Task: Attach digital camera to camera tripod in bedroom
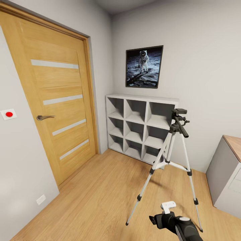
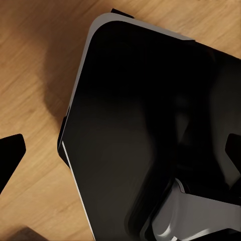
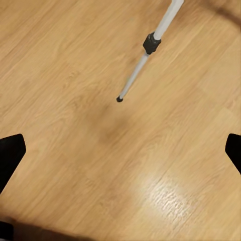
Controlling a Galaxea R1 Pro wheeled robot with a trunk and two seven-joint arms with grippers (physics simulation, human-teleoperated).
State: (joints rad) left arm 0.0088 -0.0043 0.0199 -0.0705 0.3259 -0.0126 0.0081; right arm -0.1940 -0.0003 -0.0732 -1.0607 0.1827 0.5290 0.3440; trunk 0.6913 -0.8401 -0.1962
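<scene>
The bedroom has light grey walls (image 1: pixel 201 60) and a wood-plank floor (image 1: pixel 97 197) in a warm honey tone. At the left stands a tall wooden door (image 1: pixel 53 97) with four pale horizontal strips and a metal lever handle (image 1: pixel 44 117). Against the far wall sits a white cube shelf (image 1: pixel 140 125) of nine open compartments, and above it hangs a dark-framed picture of an astronaut (image 1: pixel 144 66). A grey cabinet with a wooden top (image 1: pixel 227 174) stands at the right edge.

The camera tripod (image 1: pixel 169 164), with silver-grey legs, black joints and a black head with a long pan handle, stands on the floor in front of the shelf's right end; one leg and its black foot (image 3: pixel 140 65) show in the right wrist view. The small black digital camera cannot be made out.

Low in the head view, a black arm segment with a white tip (image 1: pixel 175 221) reaches up near the tripod's feet.

The right gripper (image 3: pixel 120 150) has its fingertips spread wide over bare floor, holding nothing. The left gripper (image 2: pixel 120 150) is likewise spread wide and empty, above the robot's glossy black body (image 2: pixel 145 125).
</scene>
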